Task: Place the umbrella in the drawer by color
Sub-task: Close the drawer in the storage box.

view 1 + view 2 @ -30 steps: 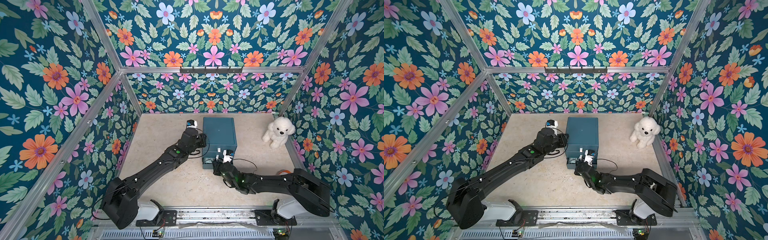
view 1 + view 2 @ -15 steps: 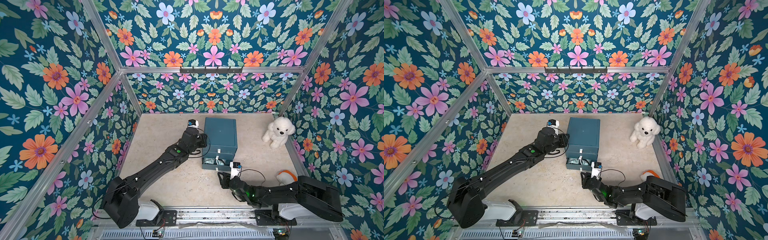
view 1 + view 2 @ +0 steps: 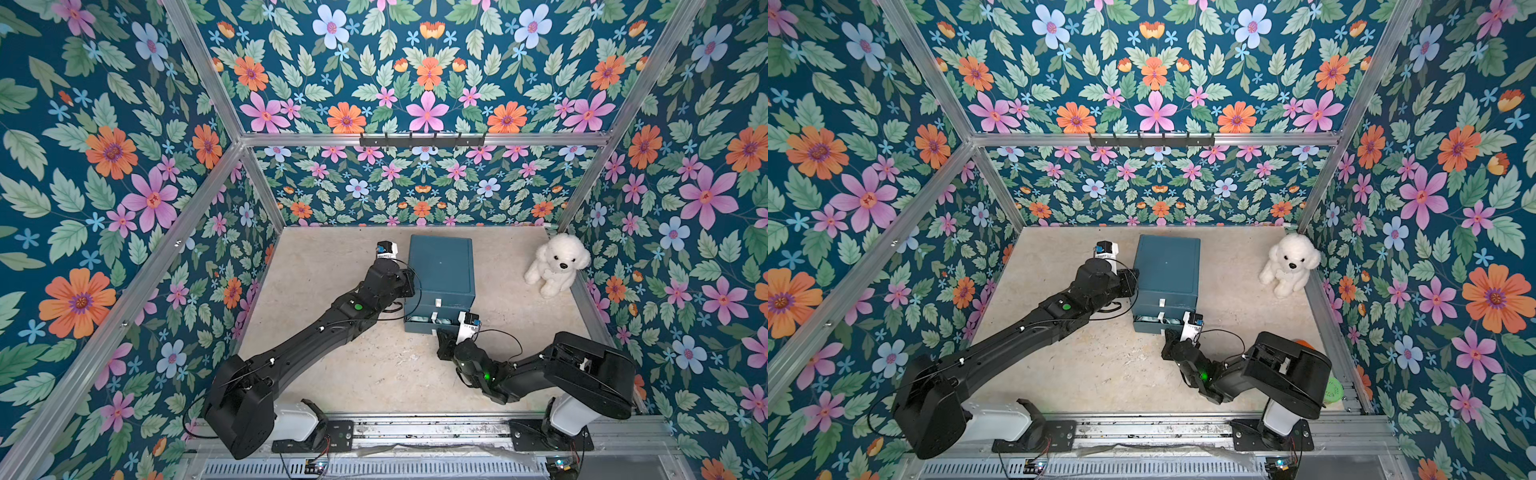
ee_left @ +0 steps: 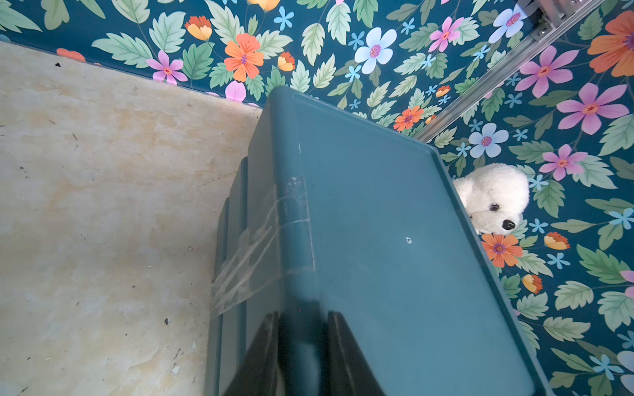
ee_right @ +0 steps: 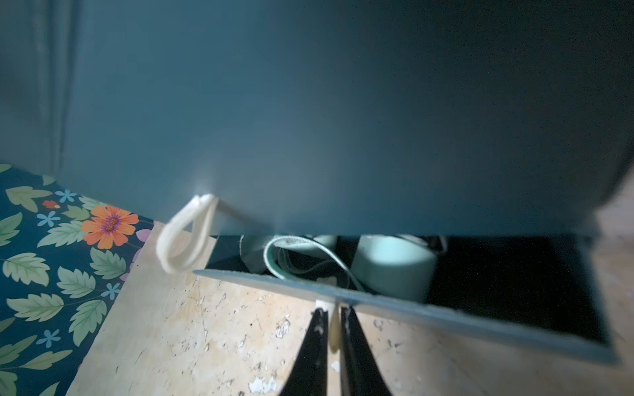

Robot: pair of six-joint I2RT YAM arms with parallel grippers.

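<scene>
Top views: the teal drawer cabinet [image 3: 441,266] stands mid-floor. Its lowest drawer [image 3: 426,327] is pulled out with the pale mint umbrella [image 3: 1148,319] lying inside, and the drawers above are shut. Your left gripper [image 3: 409,282] is at the cabinet's upper edge on the left arm's side, and your right gripper [image 3: 445,337] is at the open drawer's front. A white plush dog [image 3: 555,264] sits in the far right corner, well apart. Left wrist: the fingers [image 4: 346,346] are part-spread, straddling the cabinet's top edge and clamped on it. Clear tape [image 4: 260,250] runs over that edge and down the side. Right wrist: the fingers [image 5: 310,343] are pinching the open drawer's white pull tab [image 5: 332,329]. You can see the umbrella's rolled body and loose strap in the drawer, and a second white loop [image 5: 185,233] hangs from the drawer above.
</scene>
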